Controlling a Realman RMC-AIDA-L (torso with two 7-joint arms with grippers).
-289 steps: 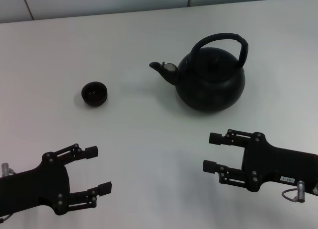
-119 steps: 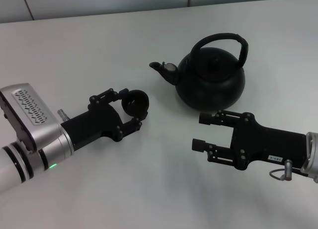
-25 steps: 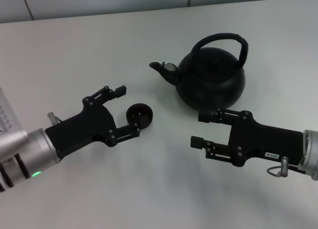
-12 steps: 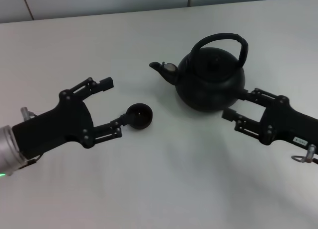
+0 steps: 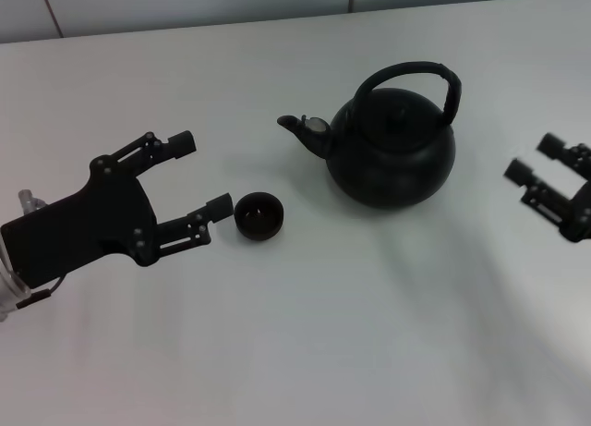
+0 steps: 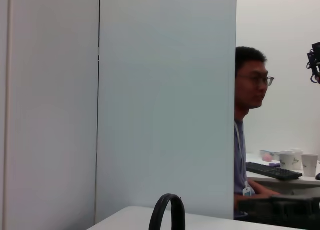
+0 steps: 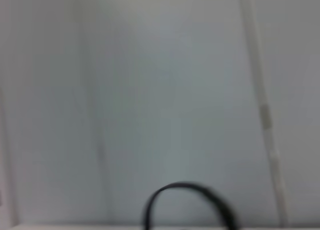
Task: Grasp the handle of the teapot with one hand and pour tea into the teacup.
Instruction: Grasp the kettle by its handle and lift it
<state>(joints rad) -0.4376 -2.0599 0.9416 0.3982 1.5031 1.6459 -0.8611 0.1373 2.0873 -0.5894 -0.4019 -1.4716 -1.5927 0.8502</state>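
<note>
Now, from the head, the teapot [image 5: 391, 146] stands right of centre on the table [image 5: 305, 334]. The small teacup [image 5: 259, 215] sits left of it. The left gripper [image 5: 201, 175] is open beside the cup. The right gripper [image 5: 534, 160] is open, empty, right of the pot. Both wrist views show the handle [image 6: 167, 213].

Two matte-black linkage-fingered grippers are seen, left gripper [image 5: 201, 175] with silver pivot screws and silver wrist stub, right gripper [image 5: 537, 161] likewise black.
</note>
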